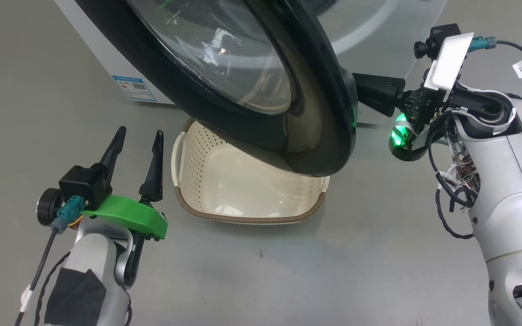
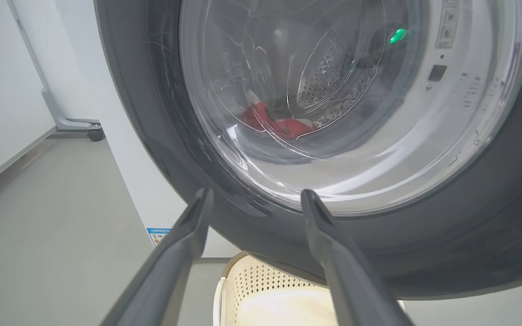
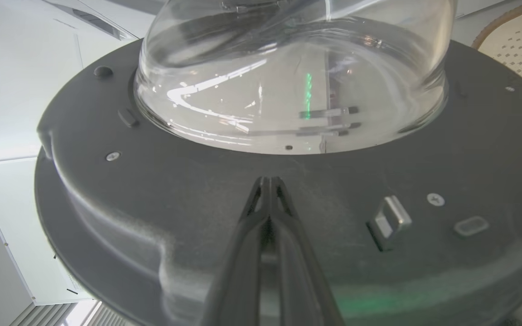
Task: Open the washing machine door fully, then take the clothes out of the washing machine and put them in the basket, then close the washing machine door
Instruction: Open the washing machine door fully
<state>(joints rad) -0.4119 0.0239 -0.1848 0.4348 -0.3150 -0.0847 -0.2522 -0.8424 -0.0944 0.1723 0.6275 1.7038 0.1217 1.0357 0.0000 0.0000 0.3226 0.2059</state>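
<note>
Red clothes [image 2: 283, 124] sit behind the washing machine door [image 2: 469, 235] glass, twelve o'clock of the wide-open, empty left gripper [image 2: 256, 192]; right wrist view adds the right gripper [image 3: 268, 180], pinched together, at the door's inner side.

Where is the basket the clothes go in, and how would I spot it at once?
Find the white washing machine and its big black-ringed glass door, swung out over the grey floor. The basket sits on the floor partly beneath that door's lower edge. It alone is cream and perforated, with a brown woven-look rim.
</note>
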